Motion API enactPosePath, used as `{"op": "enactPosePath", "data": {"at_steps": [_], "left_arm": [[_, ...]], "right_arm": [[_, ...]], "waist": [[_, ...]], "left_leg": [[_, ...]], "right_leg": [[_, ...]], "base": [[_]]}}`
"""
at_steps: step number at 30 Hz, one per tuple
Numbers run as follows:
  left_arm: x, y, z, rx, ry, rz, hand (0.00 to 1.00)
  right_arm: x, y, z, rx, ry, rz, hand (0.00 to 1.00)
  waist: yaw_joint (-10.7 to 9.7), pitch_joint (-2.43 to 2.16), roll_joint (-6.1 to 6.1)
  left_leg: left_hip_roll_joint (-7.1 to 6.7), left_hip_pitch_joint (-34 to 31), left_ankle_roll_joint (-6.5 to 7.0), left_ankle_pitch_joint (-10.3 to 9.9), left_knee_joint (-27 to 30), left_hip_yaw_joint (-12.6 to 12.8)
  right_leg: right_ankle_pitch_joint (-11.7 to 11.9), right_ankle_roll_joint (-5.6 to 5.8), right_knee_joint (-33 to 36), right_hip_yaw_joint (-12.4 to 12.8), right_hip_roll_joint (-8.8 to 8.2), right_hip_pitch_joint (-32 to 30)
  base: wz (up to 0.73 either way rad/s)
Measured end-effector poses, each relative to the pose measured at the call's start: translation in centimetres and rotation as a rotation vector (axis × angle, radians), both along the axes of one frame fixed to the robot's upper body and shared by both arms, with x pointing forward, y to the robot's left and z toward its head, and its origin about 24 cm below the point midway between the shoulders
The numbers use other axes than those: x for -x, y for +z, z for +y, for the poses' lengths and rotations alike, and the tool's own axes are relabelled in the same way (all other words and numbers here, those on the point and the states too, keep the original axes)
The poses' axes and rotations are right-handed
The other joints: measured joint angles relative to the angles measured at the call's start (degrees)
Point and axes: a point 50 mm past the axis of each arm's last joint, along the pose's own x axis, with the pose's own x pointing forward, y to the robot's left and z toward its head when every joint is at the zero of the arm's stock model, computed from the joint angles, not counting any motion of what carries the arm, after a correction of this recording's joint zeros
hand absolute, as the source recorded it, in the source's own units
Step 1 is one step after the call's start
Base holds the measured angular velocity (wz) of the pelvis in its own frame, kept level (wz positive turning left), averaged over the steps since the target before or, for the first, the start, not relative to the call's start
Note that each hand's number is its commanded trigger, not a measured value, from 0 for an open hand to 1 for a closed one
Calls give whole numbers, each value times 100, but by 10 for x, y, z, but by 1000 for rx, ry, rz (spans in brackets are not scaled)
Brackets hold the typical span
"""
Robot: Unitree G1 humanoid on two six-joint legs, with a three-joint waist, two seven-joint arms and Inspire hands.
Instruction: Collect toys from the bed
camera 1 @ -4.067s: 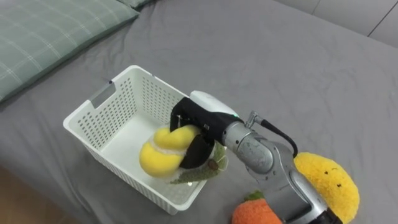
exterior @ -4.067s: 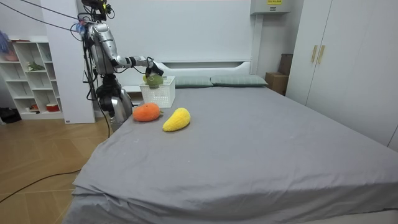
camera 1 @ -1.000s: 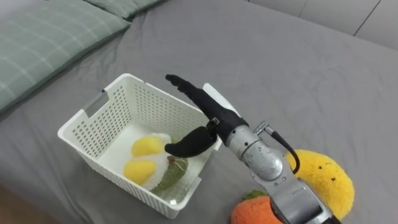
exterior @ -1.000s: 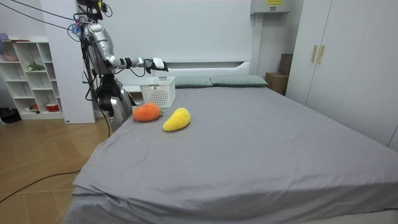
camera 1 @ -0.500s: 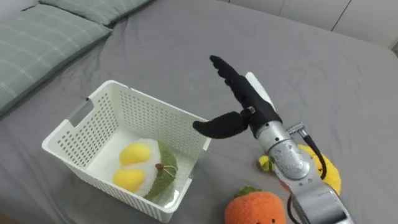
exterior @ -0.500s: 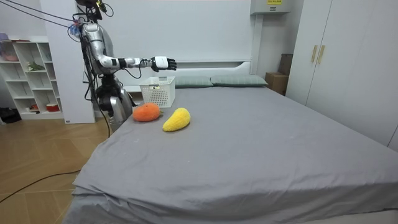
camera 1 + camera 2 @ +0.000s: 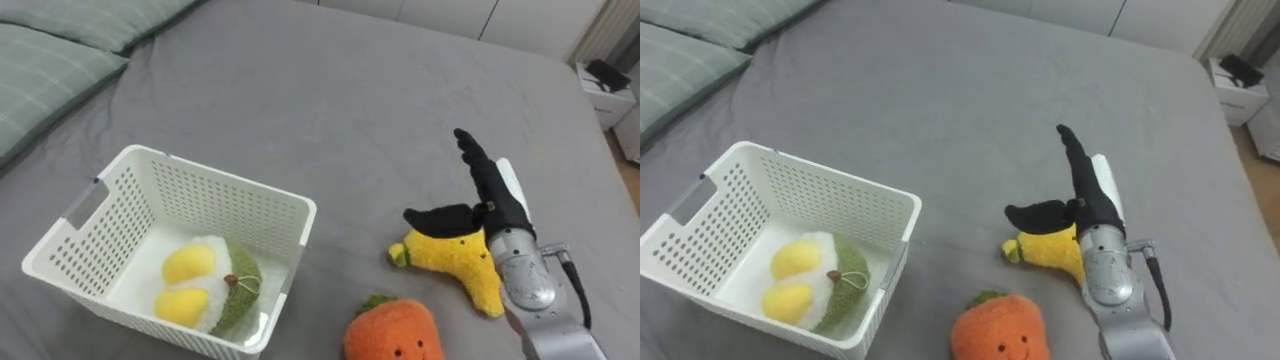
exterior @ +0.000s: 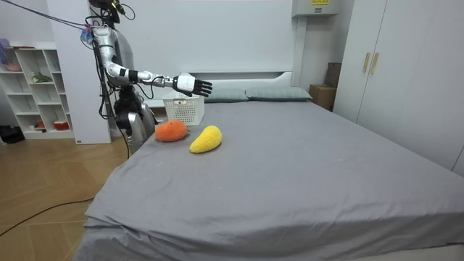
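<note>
A white slotted basket (image 7: 215, 205) (image 7: 830, 195) (image 8: 183, 111) stands on the grey bed, and a yellow-and-green plush toy (image 7: 200, 285) (image 7: 805, 280) lies inside it. To its right, on the sheet, lie a yellow plush banana (image 7: 455, 262) (image 7: 1050, 250) (image 8: 206, 139) and an orange plush carrot (image 7: 392, 330) (image 7: 998, 330) (image 8: 171, 130). My right hand (image 7: 490, 195) (image 7: 1088, 195) (image 8: 190, 84) hovers open high above the banana, fingers straight and thumb spread over the toy, holding nothing.
Green checked pillows (image 7: 55, 60) (image 7: 685, 45) lie at the bed's head to the left. Grey sheet (image 7: 330, 110) stretches beyond the toys. I stand at the bedside by the basket; a white shelf unit (image 8: 32, 90) is behind me, wardrobes (image 8: 406, 72) on the room view's right.
My right hand dropped the yellow-and-green toy into the basket, opened, then swung right from above the basket to above the banana. The camera turned right with it.
</note>
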Motion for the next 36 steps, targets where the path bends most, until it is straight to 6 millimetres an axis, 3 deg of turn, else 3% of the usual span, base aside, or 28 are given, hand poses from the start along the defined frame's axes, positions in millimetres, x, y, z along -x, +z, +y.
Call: {"op": "enactPosePath", "data": {"at_steps": [7,11,14,17,20,25,31,36], "left_arm": [[-1,6,8,-23,35,-48,0],[-7,9,13,-43,29,-74,0],[-10,11,16,-68,22,-91,0],[-18,13,18,-82,16,-116,0],[-31,15,17,-95,-8,-149,0],[-45,17,15,-90,-16,-206,0],[-49,19,21,-89,-7,-238,0],[-68,23,19,-81,-49,-280,0]], "right_arm": [[7,-14,-31,32,-109,72,0],[10,-19,-47,78,-150,112,0],[11,-24,-51,83,-180,127,0],[7,-32,-57,59,-219,176,0],[2,-40,-61,79,-241,226,0],[-2,-46,-70,111,-267,286,0],[-8,-41,-85,162,-317,294,0],[-13,-31,-98,247,-335,283,0]], "waist": [[6,-2,-48],[28,10,-134],[35,6,-175],[47,50,-184],[122,33,-235],[173,64,-197],[206,92,-181],[261,128,-182]], "left_leg": [[17,-12,2,-1,17,3],[-7,-125,1,0,37,8],[-7,-285,3,2,56,2],[25,-456,5,2,106,-8],[35,-752,13,17,142,-14],[36,-1127,24,36,245,-61],[24,-1363,27,41,289,-158],[9,-1745,36,56,414,-235]], "right_leg": [[0,0,2,-12,-7,-2],[0,0,-4,-8,-4,-103],[4,-2,8,-10,-4,-257],[34,-1,8,-10,2,-406],[79,-19,12,-24,11,-685],[122,-23,-6,-119,2,-987],[122,-22,-13,-239,-11,-1184],[123,-24,1,-343,-35,-1478]], "base": [[0],[0],[0],[0],[1],[8],[10],[9]]}}
